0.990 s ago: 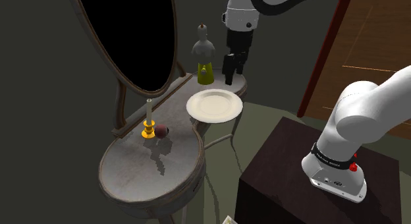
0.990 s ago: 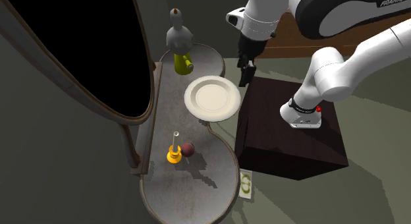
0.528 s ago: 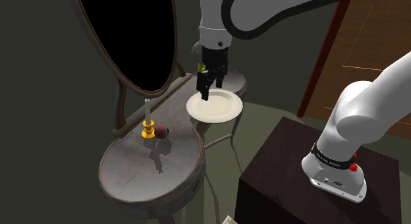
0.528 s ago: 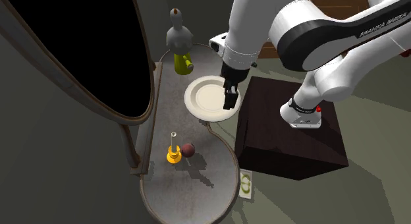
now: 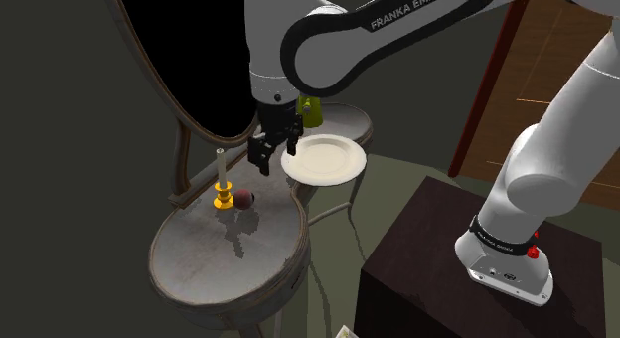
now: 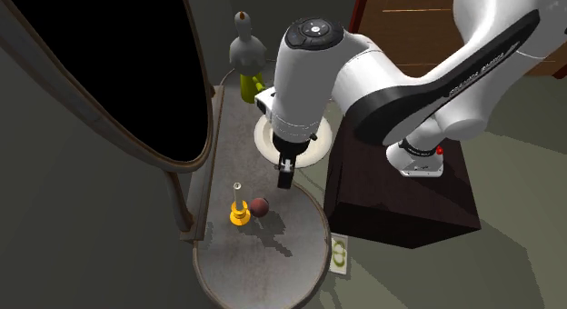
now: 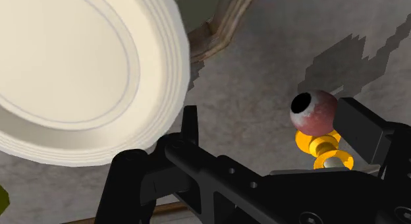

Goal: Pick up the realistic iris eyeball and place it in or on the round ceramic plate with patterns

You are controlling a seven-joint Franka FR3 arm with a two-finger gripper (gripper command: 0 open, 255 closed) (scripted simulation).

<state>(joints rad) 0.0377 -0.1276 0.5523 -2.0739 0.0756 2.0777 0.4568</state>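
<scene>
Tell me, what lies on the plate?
Nothing lies on the plate: the shoulder and wrist views show its bare cream face. In the second exterior view the arm covers most of it. The eyeball sits on the table, beside the candlestick.

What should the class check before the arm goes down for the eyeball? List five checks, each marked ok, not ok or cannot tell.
1. Gripper fingers apart: ok.
2. Eyeball loose on the table, not held: ok.
3. Gripper above the eyeball: not ok; it hangs between the plate and the eyeball.
4. Candlestick apart from the eyeball: cannot tell; they sit very close.
5. Plate bare: ok.
</scene>
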